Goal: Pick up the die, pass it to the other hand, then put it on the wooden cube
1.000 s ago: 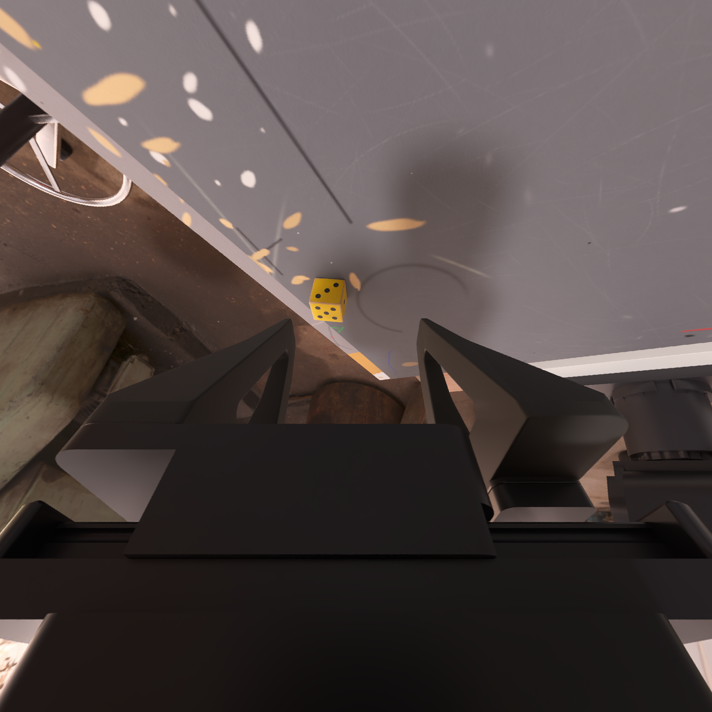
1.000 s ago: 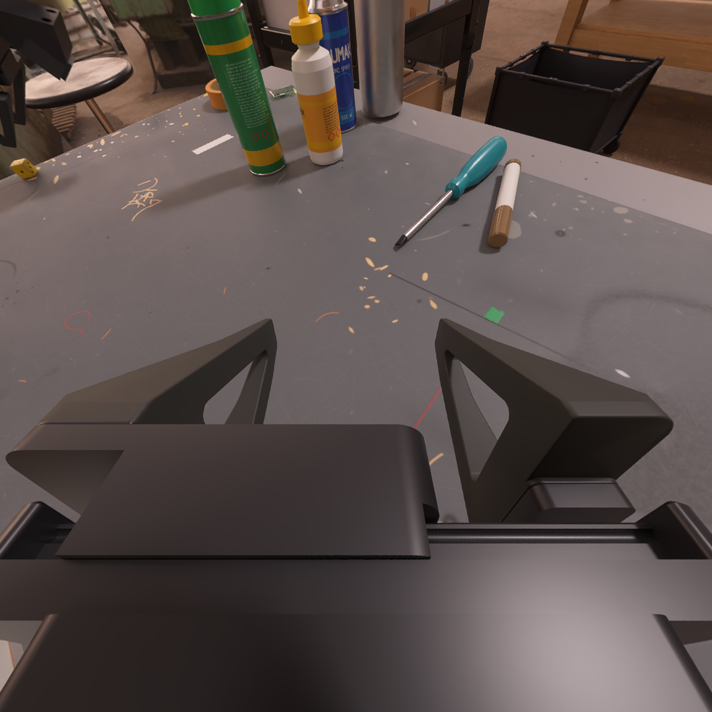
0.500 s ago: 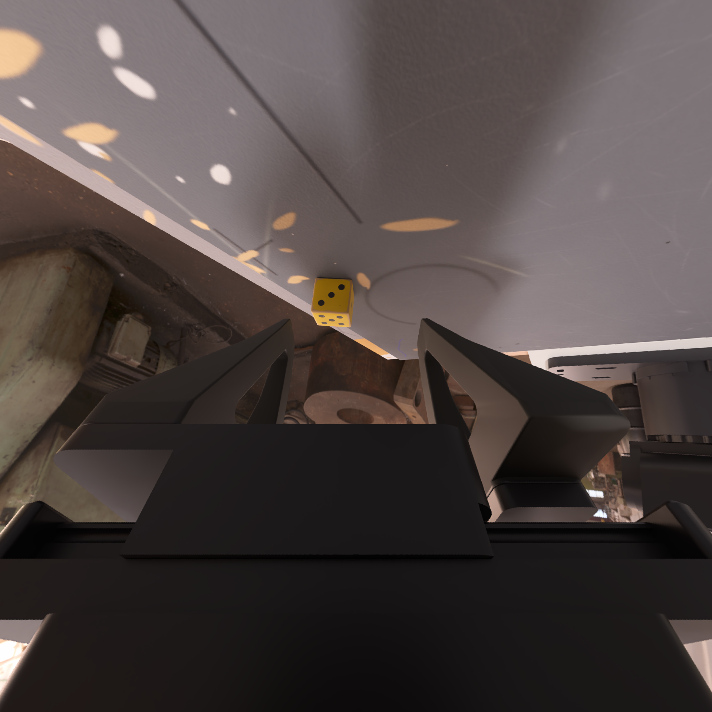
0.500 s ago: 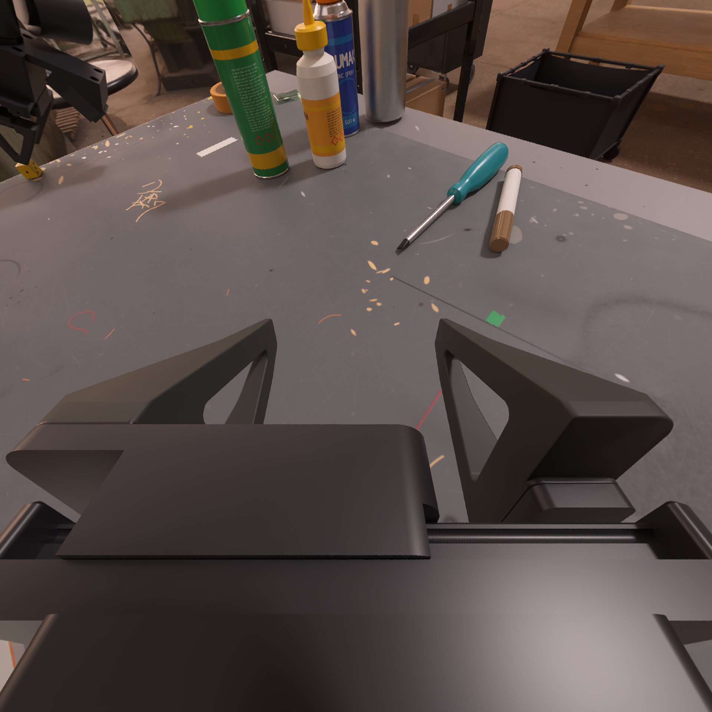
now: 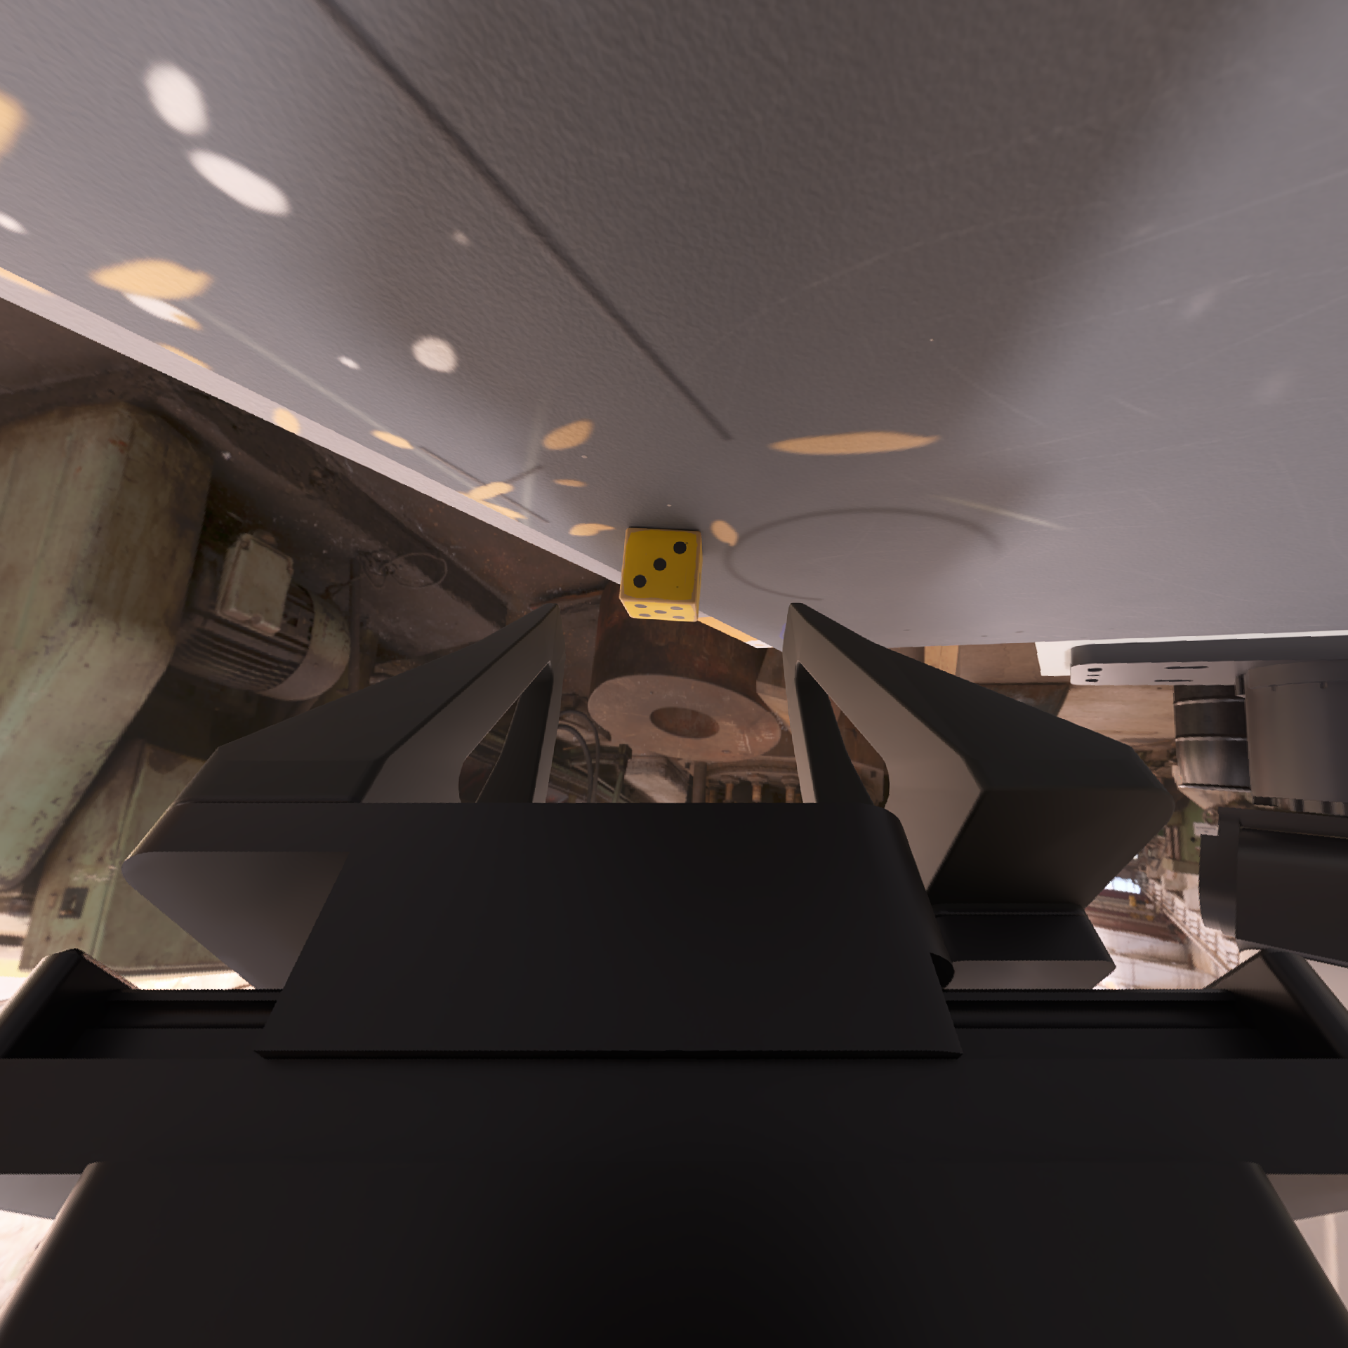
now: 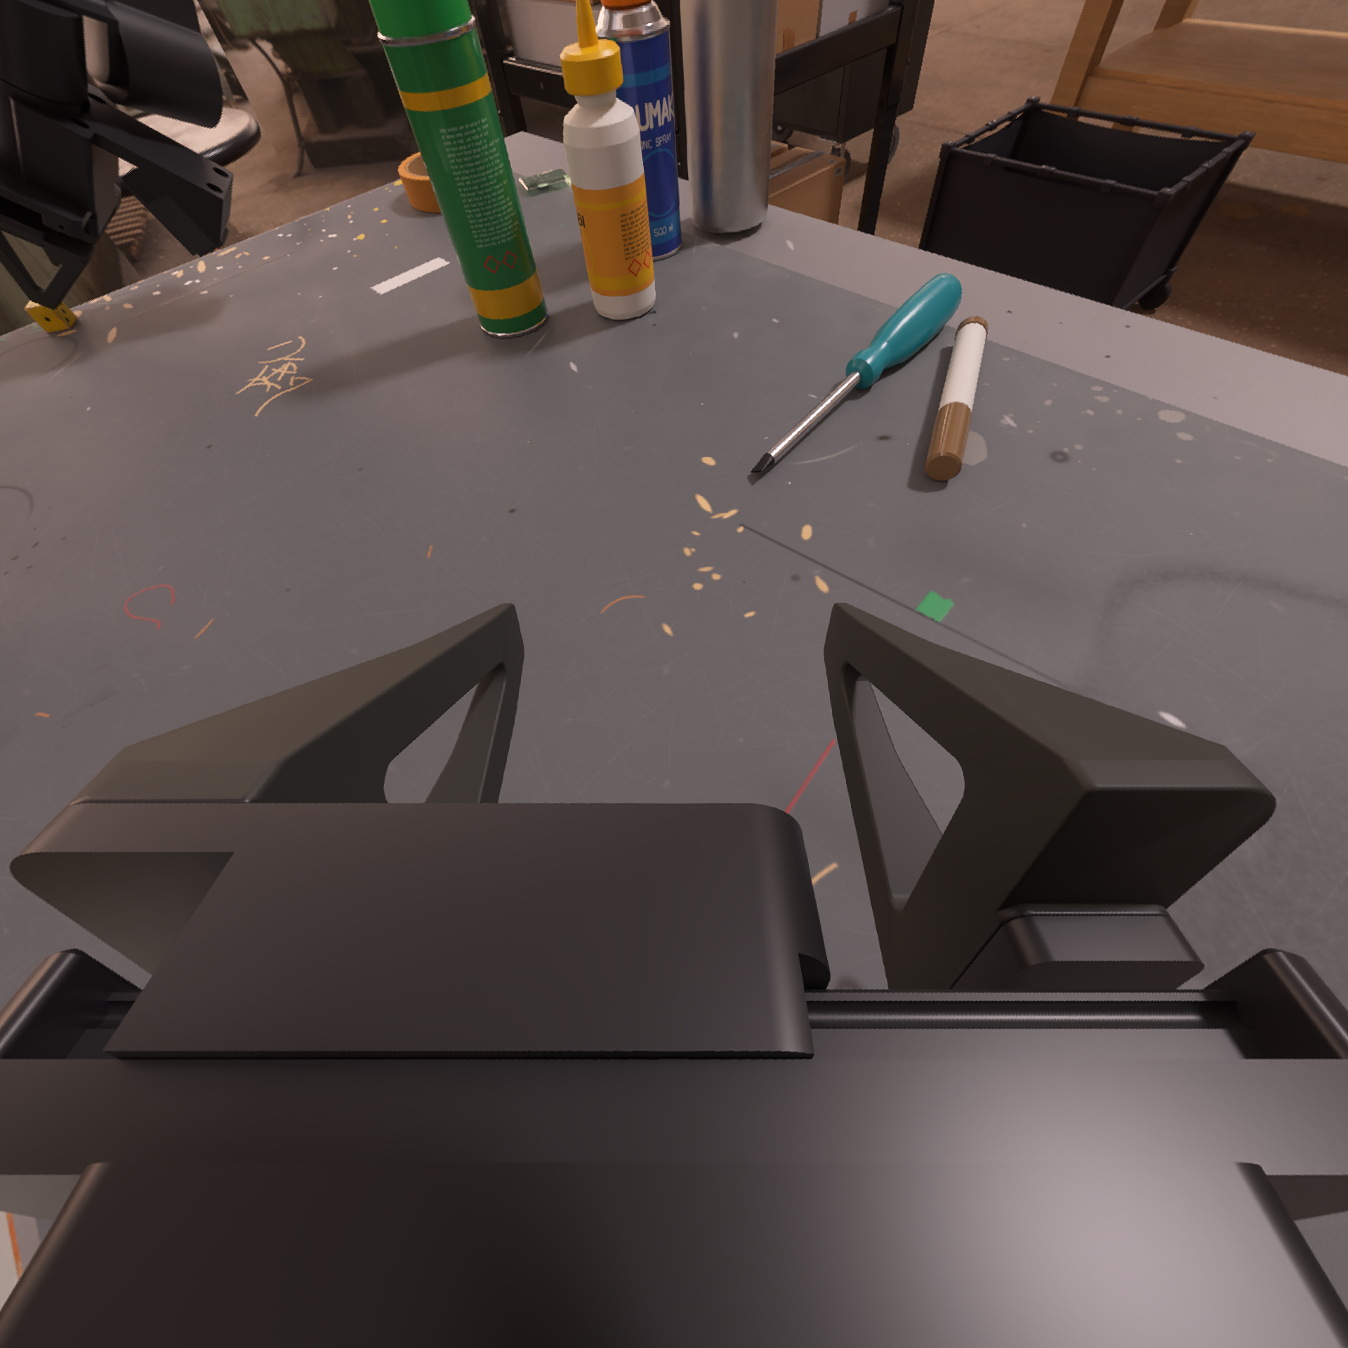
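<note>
closer now, left gripper nears die at table edge.

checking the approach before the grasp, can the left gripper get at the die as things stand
Probably yes: the left gripper is open and lined up on the yellow die, with nothing between them. The die sits at the table edge.

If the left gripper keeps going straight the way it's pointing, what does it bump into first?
Probably the yellow die at the grey table's edge. The left gripper has its jaws open and the die sits just beyond them, slightly left of centre; depth is unclear.
</note>
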Tool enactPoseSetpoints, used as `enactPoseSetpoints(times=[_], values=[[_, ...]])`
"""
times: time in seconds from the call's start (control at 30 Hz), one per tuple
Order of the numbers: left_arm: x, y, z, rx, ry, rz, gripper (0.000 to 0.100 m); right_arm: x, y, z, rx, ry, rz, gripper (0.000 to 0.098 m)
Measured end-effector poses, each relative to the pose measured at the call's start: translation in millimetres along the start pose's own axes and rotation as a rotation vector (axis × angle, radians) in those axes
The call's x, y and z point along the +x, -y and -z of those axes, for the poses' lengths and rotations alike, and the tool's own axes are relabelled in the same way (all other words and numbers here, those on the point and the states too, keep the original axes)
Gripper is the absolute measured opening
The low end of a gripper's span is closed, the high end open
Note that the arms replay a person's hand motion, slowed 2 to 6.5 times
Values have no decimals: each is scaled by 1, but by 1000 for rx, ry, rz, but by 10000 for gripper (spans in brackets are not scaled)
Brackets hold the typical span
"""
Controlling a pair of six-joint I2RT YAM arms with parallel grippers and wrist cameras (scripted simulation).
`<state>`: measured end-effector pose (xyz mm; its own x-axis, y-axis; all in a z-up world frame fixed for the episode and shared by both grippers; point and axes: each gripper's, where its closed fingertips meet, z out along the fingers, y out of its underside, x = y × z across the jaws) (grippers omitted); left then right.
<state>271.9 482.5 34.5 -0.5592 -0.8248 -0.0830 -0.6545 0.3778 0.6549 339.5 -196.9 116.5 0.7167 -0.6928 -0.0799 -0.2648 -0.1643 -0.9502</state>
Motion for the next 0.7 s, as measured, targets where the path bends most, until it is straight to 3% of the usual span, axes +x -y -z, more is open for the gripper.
enactPoseSetpoints(times=[0.7], values=[[-7,0,-10,-90,-26,12,504,-1,-1,0,-5,5,6,711]])
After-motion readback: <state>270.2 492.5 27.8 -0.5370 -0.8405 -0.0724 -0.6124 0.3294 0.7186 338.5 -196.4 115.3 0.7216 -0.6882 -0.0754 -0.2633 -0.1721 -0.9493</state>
